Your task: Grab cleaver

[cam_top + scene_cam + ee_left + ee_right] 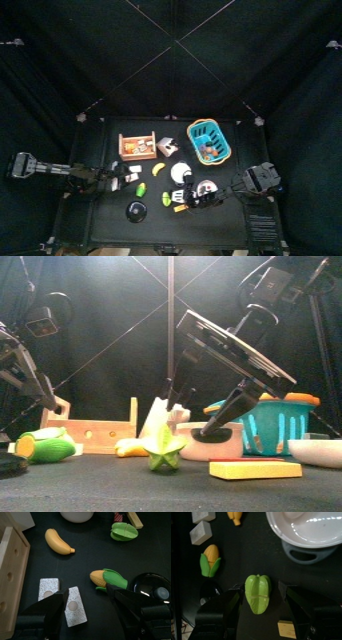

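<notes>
Step in hand: approach. The left gripper (pixel 90 599) hangs released, jaws wide, over two pale speckled blocks just beside the wooden crate (pixel 10 567). Next: descend and close. The right gripper (pixel 259 588), also released, hovers farther from the crate.

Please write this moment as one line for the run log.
cleaver: not held | right pincer: open over green starfruit | left pincer: open, empty

Overhead, table-level front, two wrists
</notes>
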{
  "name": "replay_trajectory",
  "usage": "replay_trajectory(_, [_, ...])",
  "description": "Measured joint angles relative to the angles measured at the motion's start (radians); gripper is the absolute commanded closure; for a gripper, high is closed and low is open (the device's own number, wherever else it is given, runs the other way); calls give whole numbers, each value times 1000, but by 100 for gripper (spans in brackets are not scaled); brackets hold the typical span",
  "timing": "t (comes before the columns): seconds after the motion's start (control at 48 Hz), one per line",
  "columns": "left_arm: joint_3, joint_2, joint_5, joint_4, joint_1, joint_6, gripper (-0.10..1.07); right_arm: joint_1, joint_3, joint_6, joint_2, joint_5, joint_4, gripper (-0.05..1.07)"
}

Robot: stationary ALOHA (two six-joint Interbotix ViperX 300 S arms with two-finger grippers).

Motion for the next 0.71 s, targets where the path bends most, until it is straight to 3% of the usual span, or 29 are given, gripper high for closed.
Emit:
replay_trajectory(0.208, [0,0,0,0,0,0,3,-8,-29,-58,-71,-153,-179,13])
replay_trajectory(0.5, [0,0,0,0,0,0,3,-34,-41,-239,-216,-95,-339,13])
replay_trajectory(0.708, [0,0,0,0,0,0,3,-64,-17,-344,-238,-89,-393,13])
